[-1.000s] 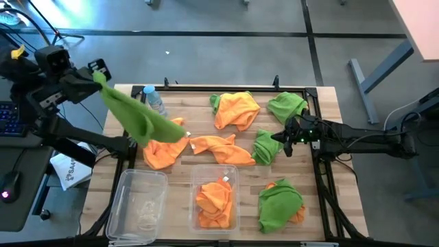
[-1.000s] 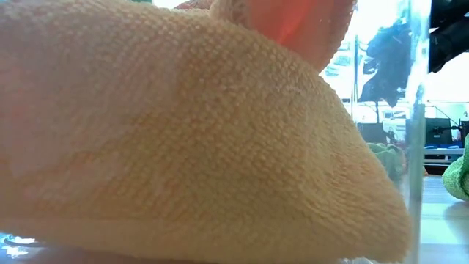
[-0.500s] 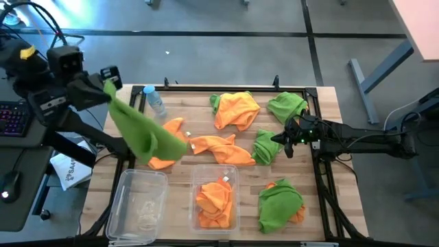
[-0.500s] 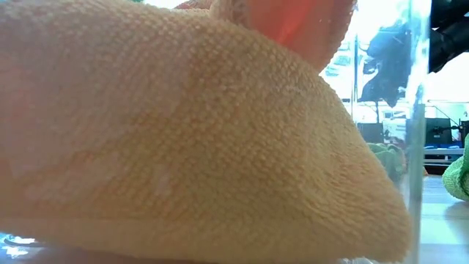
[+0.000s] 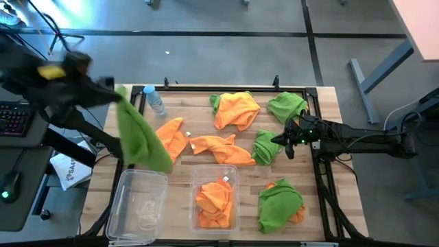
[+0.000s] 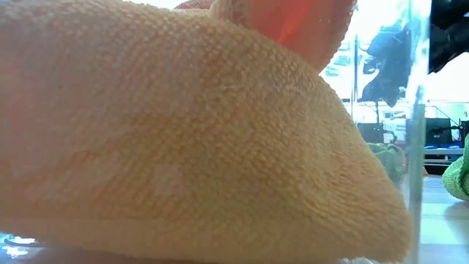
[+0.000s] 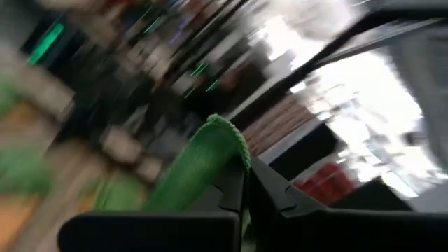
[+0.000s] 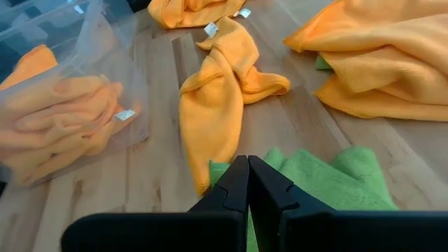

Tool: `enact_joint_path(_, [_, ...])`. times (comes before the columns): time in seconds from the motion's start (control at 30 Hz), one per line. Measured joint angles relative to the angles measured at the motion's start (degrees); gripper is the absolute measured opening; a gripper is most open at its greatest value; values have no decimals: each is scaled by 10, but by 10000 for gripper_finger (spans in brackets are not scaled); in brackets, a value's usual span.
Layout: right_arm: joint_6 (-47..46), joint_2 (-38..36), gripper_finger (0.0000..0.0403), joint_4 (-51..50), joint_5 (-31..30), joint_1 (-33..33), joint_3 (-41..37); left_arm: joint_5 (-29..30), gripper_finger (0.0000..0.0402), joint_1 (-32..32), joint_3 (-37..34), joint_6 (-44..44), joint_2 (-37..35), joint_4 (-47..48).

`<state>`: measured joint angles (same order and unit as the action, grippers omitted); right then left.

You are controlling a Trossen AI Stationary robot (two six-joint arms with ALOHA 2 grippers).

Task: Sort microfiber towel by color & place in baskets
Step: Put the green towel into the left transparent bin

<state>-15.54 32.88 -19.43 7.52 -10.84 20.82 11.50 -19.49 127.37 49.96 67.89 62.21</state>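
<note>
1. Overhead, you have the left pincer [image 5: 113, 88] raised at the counter's [image 5: 322, 206] far left corner, its fingers clamped on the top edge of one green towel [image 5: 140, 137] that hangs down over the left side of the counter, its lower end just above the empty basket [image 5: 137, 206].
2. Your left wrist view shows the same green cloth pinched between the two dark fingers [image 7: 234, 189]; the surroundings there are smeared.
3. Your right pincer [image 5: 285, 139] sits low over the right half of the counter, fingers shut with nothing between them, tips at the edge of a crumpled green towel [image 5: 264, 146].
4. Empty basket: clear tub, near left of the counter, nothing in it.
5. Second basket [image 5: 217, 199]: clear tub, near centre, holding orange towels [image 5: 214, 197]; the low view is almost filled by this orange cloth behind the tub's clear wall.
6. Loose orange towels: one [image 5: 171, 137] just right of the hanging green cloth, one long twisted piece [image 5: 223, 147] at centre, one heaped [image 5: 236, 110] at the far centre.
7. Loose green towels: one [image 5: 287, 106] at the far right, one [image 5: 280, 204] at the right pincer's tips, one at the near right with orange showing under its edge.
8. Water bottle [image 5: 155, 100]: clear, blue cap, standing at the far left beside the left pincer.
</note>
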Motion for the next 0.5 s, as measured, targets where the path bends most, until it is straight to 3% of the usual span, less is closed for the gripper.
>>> enact_joint_path(0.43, [-14, 0, 0, -1, 37, 0, 0, -130, 0, -157, -1, 406, 100, 286])
enact_joint_path(0.5, [-9, 0, 0, -1, 38, 0, 0, -136, 0, -190, -17, 453, 101, 270])
